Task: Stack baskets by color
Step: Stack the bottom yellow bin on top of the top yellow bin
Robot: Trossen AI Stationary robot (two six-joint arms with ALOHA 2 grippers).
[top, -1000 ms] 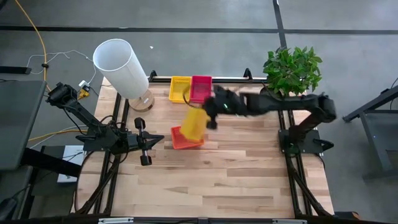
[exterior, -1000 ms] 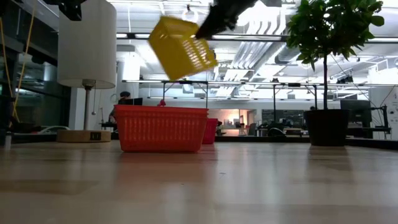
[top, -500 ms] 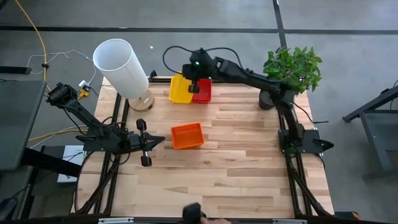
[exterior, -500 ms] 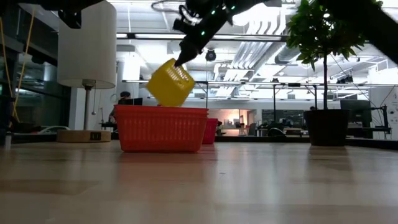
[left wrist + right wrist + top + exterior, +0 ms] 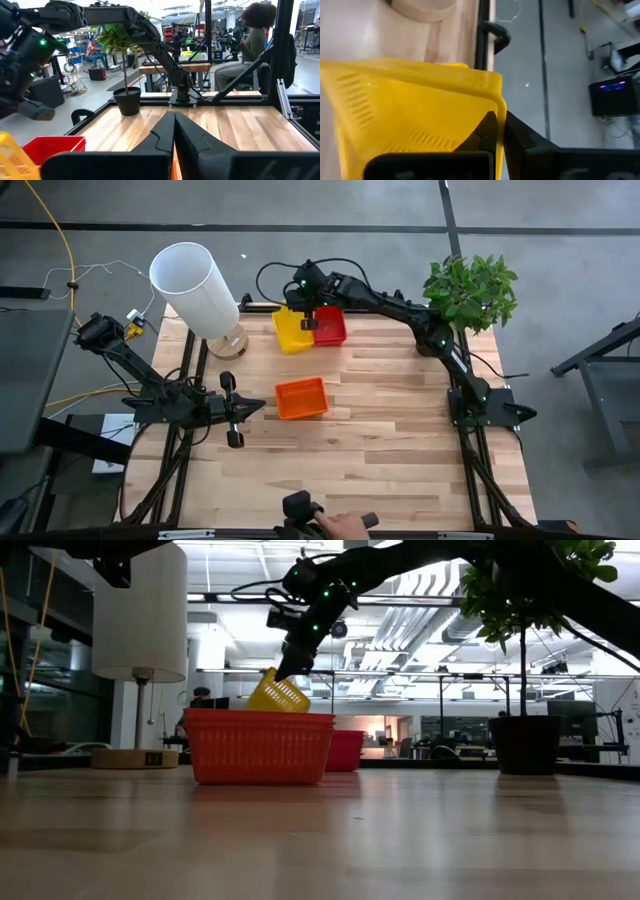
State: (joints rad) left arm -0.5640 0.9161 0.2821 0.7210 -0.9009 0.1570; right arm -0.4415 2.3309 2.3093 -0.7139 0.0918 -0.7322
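My right gripper (image 5: 308, 306) reaches to the table's far side and is shut on a yellow basket (image 5: 292, 330). That basket sits tilted beside the red basket (image 5: 331, 327). In the low view the yellow basket (image 5: 278, 695) slants down behind the orange basket (image 5: 258, 745), which hides its lower end. The orange basket (image 5: 301, 398) stands flat on its base mid-table. My left gripper (image 5: 236, 408) waits shut at the left, pointing level toward the orange basket. My right gripper pinches the yellow basket's side wall at its rim (image 5: 498, 111), near a corner, one finger inside the basket and one outside. The fingers slant down from above on the far side. The basket hangs tilted, its held edge uppermost (image 5: 285, 683); what its lower end rests on is hidden.
A tall white cylinder (image 5: 195, 285) on a round wooden foot stands at the far left corner. A potted plant (image 5: 470, 292) stands at the far right. A person's hand (image 5: 335, 526) with a dark device shows at the near edge. Bare wood lies near and right of the orange basket.
My right gripper has carried the yellow basket from above the orange basket toward the table's far edge and down, rolling its wrist on the way. The basket has gone from high and clear to low and tilted beside the red basket. The orange basket has stayed put.
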